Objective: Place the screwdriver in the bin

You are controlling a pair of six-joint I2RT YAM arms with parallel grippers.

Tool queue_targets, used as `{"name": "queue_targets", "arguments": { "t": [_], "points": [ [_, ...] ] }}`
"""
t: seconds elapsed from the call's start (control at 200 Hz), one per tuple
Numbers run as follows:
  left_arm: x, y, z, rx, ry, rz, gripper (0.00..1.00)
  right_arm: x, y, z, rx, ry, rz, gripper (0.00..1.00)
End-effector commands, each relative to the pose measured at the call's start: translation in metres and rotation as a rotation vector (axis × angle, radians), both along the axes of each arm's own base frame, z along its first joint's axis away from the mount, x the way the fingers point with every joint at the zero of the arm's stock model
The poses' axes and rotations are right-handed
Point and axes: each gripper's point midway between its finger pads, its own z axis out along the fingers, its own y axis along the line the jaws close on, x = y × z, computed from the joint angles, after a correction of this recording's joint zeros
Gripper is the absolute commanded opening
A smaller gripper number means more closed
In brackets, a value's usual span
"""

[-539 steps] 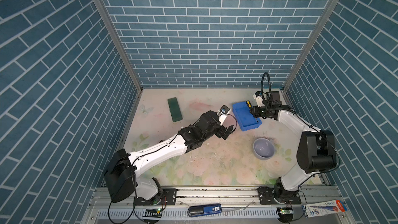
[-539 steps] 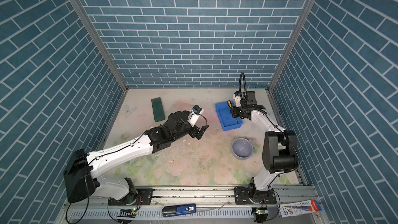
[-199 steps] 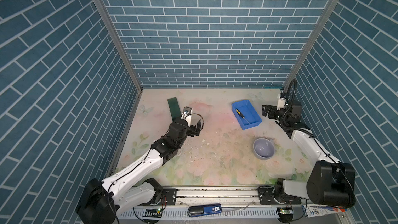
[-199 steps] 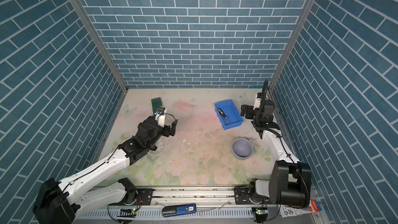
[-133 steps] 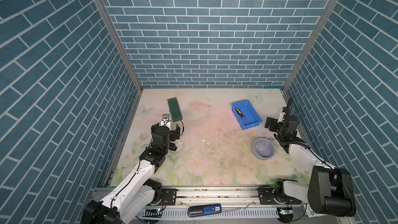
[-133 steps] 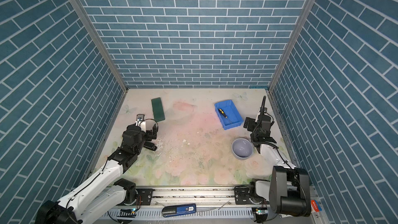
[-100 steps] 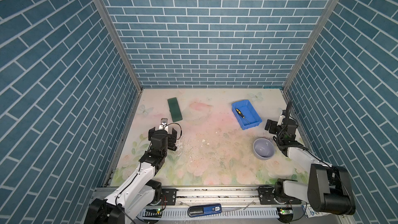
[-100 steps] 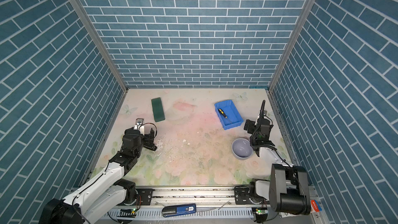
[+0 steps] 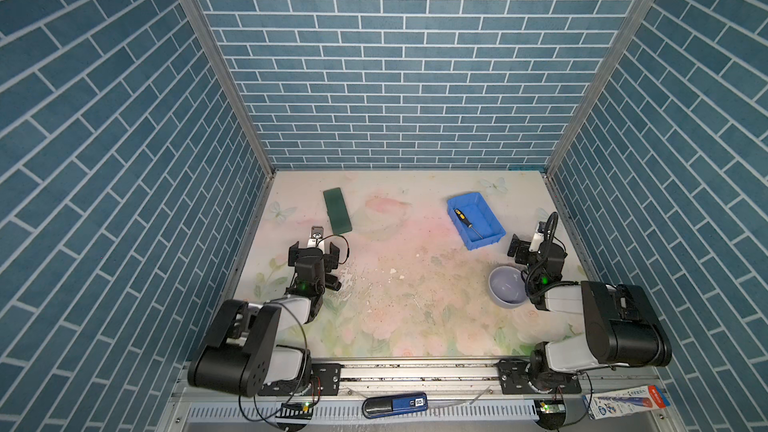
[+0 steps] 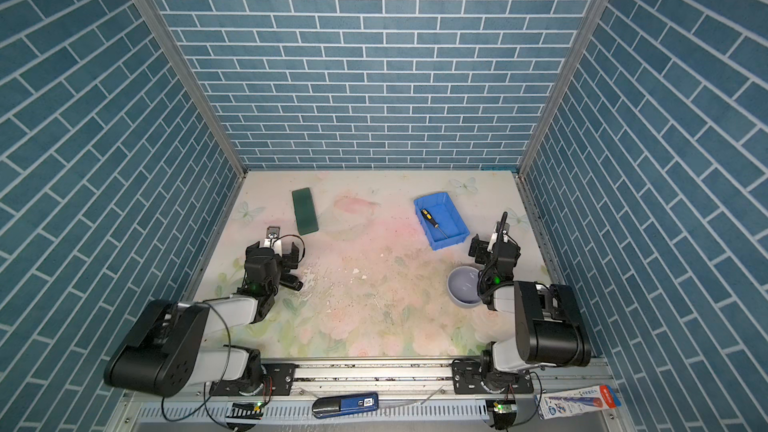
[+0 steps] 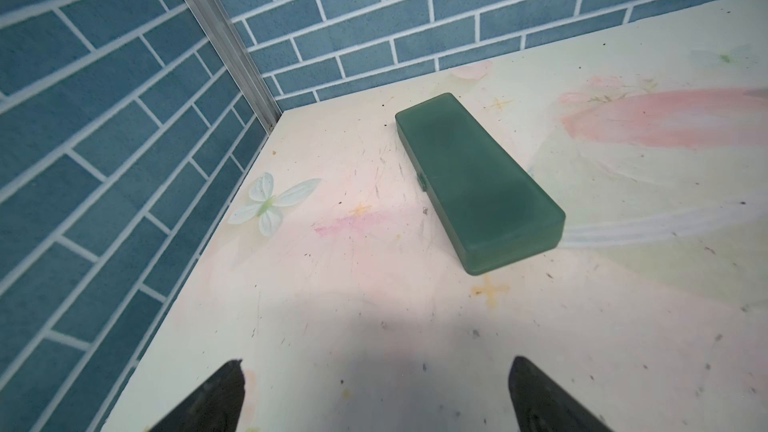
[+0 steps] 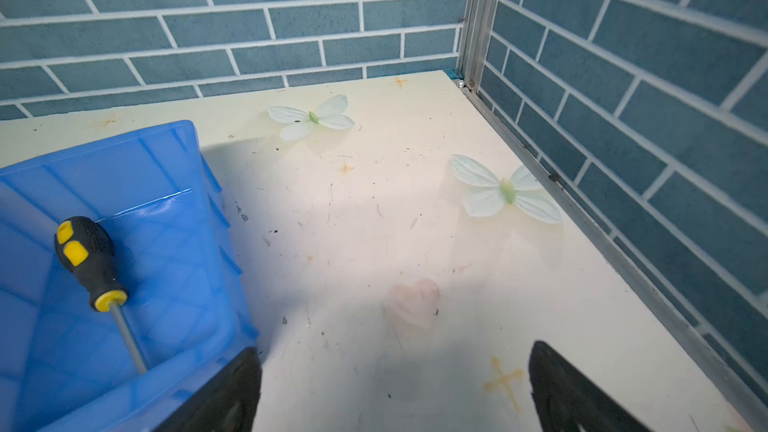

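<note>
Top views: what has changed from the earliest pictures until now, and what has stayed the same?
Both arms drew back toward their bases; the left gripper and right gripper now stand open and empty. The small black-and-yellow-handled screwdriver, earlier at the right gripper over the shallow blue plastic bin, now lies loose inside it. The bin, the flat dark green block and the round grey-lavender bowl stayed in place.

Booth: brick-print walls [image 9: 407, 56], floral worktop [image 9: 415, 251].
Three walls, teal brick pattern with white joints, meeting at two aluminium corner posts [image 9: 216, 64]. Worktop pale cream, printed with pink blooms, green leaves and white butterflies [image 12: 311, 118]; surface scuffed and speckled with dark flecks. Metal rail [image 9: 415, 369] along the front edge. Light even and diffuse, shadows soft.
</note>
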Motion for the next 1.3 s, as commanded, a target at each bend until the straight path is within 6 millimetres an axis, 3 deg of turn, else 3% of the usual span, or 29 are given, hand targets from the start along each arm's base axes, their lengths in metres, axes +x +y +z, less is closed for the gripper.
{"name": "queue_targets", "arguments": {
  "t": [0.0,0.09,0.235,1.071,1.291],
  "points": [
    [0.022,0.000,0.019,-0.021,-0.110,-0.013,1.00,0.002,0.000,0.006,-0.037,-0.060,0.016,0.99],
    [0.021,0.017,0.012,-0.057,-0.131,0.064,1.00,0.003,0.001,0.004,-0.038,-0.051,0.017,0.99],
    [0.031,0.024,0.004,-0.107,-0.041,0.074,1.00,0.005,-0.001,0.004,-0.038,-0.048,0.011,0.99],
    [0.034,0.019,0.003,-0.111,-0.038,0.037,1.00,0.016,-0.002,-0.001,-0.033,0.019,-0.001,0.99],
    [0.033,0.018,0.003,-0.109,-0.040,0.030,1.00,-0.003,0.000,0.006,-0.037,-0.086,0.009,0.99]
  ]
}}
